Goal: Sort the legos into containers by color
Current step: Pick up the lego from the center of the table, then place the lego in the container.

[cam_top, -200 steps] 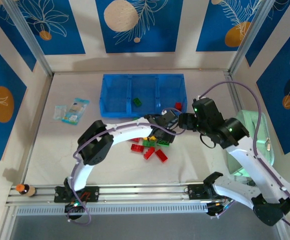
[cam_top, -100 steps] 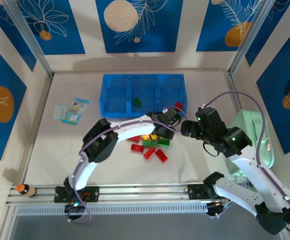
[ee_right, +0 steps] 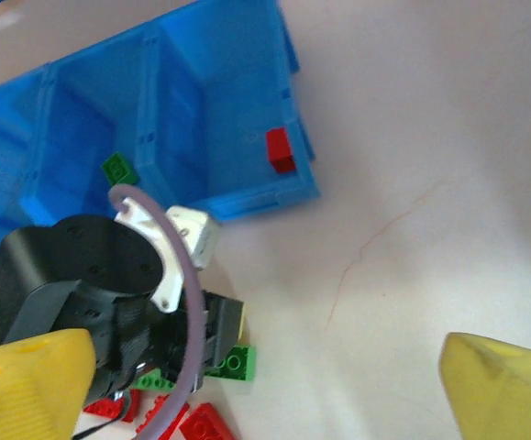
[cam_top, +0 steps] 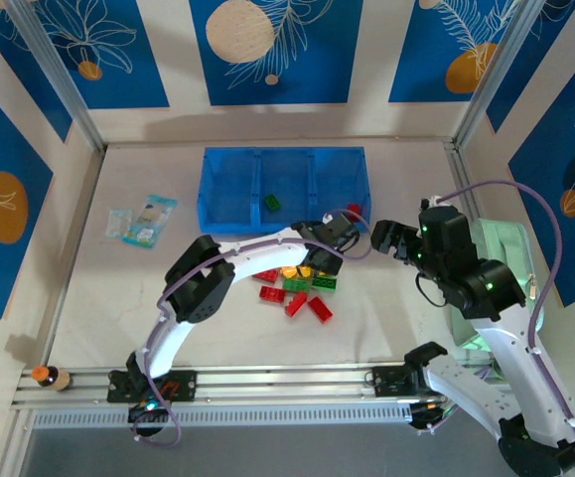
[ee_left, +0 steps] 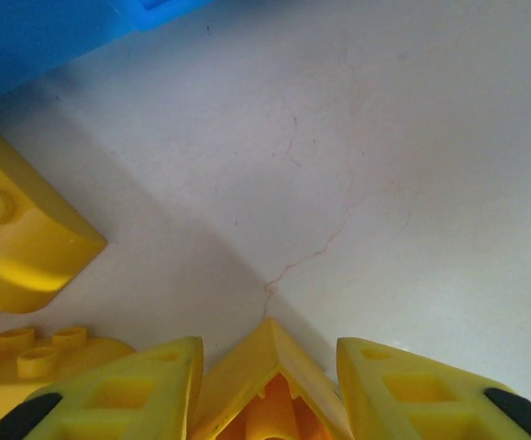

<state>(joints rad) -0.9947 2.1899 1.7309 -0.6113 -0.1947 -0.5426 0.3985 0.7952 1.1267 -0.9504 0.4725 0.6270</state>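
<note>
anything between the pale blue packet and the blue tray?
Nothing. In the top view, only bare table separates the packet from the tray.

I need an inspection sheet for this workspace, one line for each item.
Surface: white table, hairline cracks.
Job's things: blue tray; green brick in middle compartment, red brick in right; mixed pile in front.
Clutter: printed packet, mint case, small bottle.
Grippers: left gripper closed on yellow brick; right gripper open, empty.
Cables: purple cable along each arm.
Surroundings: blue leaf-print panels.
</note>
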